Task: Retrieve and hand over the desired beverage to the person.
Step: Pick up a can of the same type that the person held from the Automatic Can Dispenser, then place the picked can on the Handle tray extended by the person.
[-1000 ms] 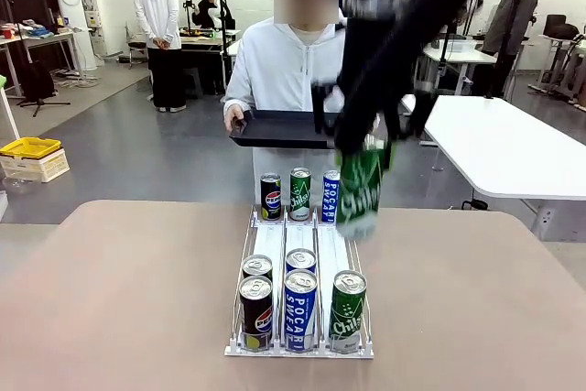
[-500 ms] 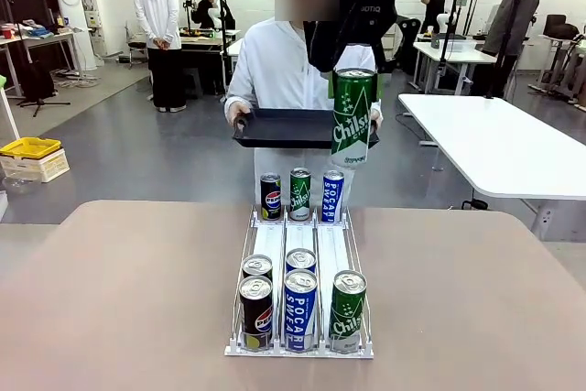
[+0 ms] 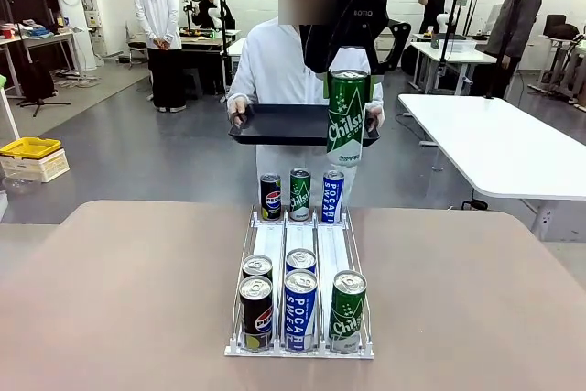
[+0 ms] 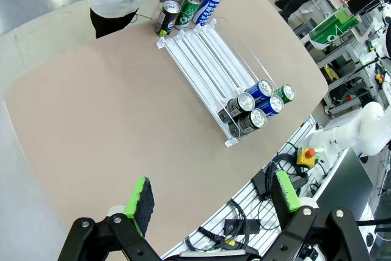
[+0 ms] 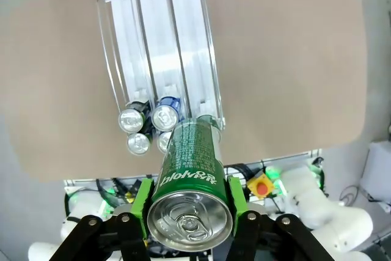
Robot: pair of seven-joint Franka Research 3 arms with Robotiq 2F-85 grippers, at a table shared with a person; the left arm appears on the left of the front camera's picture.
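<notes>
My right jaws are clamping the tall green Chilsung aluminium can (image 3: 349, 117), raised near the far edge of the beige worktop (image 3: 137, 299) and hiding part of the black tray (image 3: 275, 124) the white-jacketed person (image 3: 270, 66) is holding. My left jaws are hanging apart.

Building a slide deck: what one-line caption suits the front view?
Right gripper holds a green can upright in front of the black tray the person holds.
</notes>
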